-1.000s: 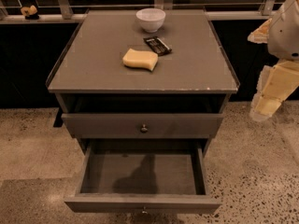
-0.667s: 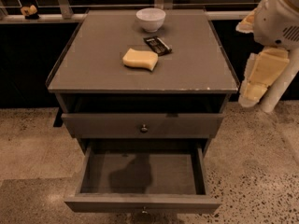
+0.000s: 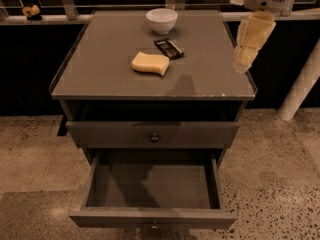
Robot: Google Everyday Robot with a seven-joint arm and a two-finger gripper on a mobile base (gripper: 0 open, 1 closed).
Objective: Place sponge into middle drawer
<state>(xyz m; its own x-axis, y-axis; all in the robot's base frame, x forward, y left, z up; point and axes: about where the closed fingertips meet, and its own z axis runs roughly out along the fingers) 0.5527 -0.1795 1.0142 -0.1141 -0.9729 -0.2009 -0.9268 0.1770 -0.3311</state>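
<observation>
The pale yellow sponge (image 3: 150, 63) lies on the grey tabletop (image 3: 105, 69), a little in front of its middle. My gripper (image 3: 246, 51) hangs pointing down over the table's right edge, to the right of the sponge and well apart from it, with nothing seen in it. The middle drawer (image 3: 150, 188) is pulled out toward me below a closed knobbed drawer front (image 3: 154, 134). Its inside is bare and its own front (image 3: 115, 218) faces me at the bottom.
A white bowl (image 3: 161, 20) stands at the table's back. A small dark wrapped bar (image 3: 169, 48) lies just behind and right of the sponge. A white post (image 3: 300, 84) slants at the right. A rail (image 3: 45, 19) runs behind the table.
My arm has swung up and to the left, from beside the cabinet's right side to above the table's right edge. The sponge and the drawers have not moved.
</observation>
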